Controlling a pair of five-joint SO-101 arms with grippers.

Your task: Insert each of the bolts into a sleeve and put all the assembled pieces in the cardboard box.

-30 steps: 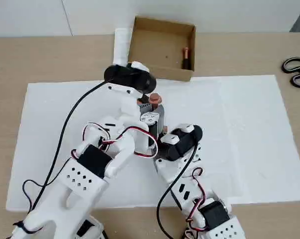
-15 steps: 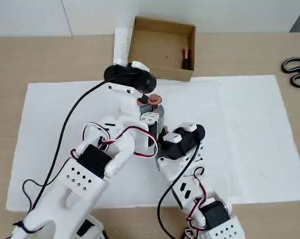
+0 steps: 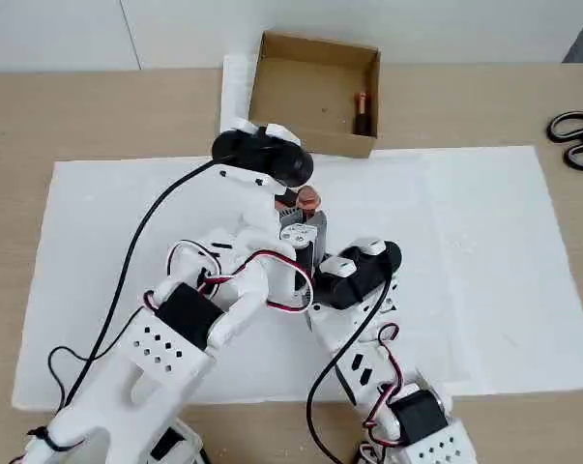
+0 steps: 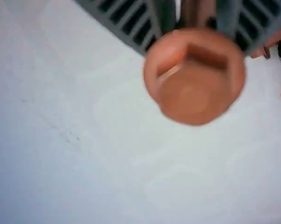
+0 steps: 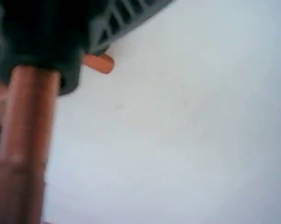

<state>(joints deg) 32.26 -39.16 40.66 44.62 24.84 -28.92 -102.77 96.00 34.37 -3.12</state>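
Insertion looks to be the step in hand. Both arms meet over the middle of the white sheet (image 3: 484, 251) that covers the counter (image 3: 98, 106). The left claw (image 3: 293, 198) is clenched around the shaft of a copper bolt (image 4: 195, 77), just behind its hexagonal head. The right claw (image 3: 308, 224) sits right against it and appears to be clamped on a black sleeve (image 5: 37, 42). From the right wrist camera the copper shaft pokes out of that sleeve, so I'd say the bolt is already threaded in, though I can't see how deep it sits.

At the far edge of the counter stands the cardboard box (image 3: 306, 97), close beyond the claws, with one finished piece (image 3: 362, 111) lying against its right-hand wall. Scissors (image 3: 576, 135) rest at the right edge.

Next, I'd expect the bolt to be pushed fully home. One claw then has to let go so the other can carry the pair to the box without the sleeve slipping off.
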